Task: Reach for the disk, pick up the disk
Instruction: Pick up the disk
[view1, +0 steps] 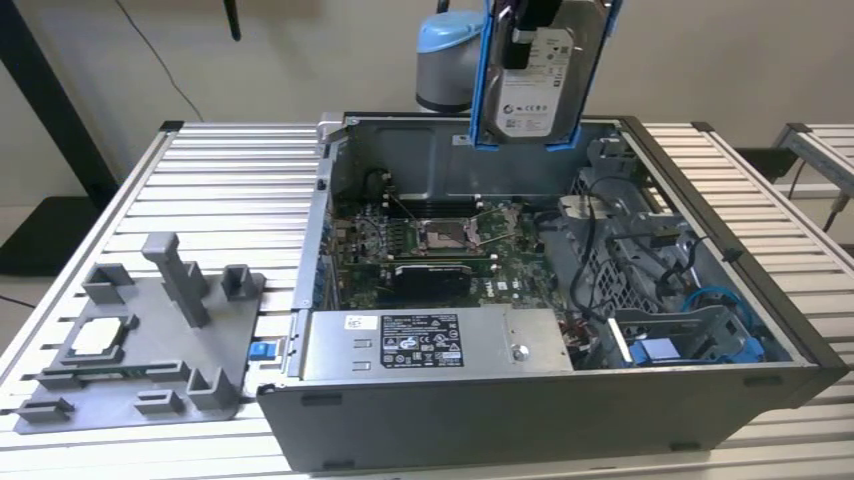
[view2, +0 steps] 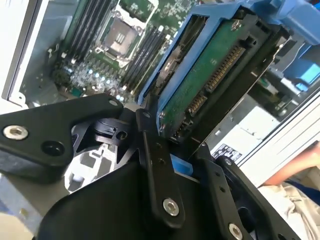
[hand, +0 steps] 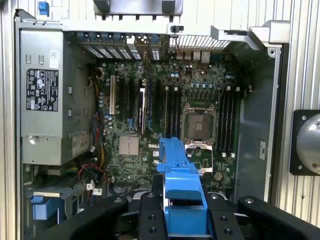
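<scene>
Blue-framed disk (view1: 537, 80) with white label, clamped in end effector (hand: 182, 212), above open computer case (view1: 747, 300)

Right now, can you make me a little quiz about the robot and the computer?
1. True or false: the disk lies flat inside the computer case.
2. What colour is the bracket around the disk?
3. The gripper is: A) open above the grey fixture, B) shut on the disk, C) touching the power supply.

Key: 1 false, it hangs above the case. 2 blue. 3 B.
</scene>
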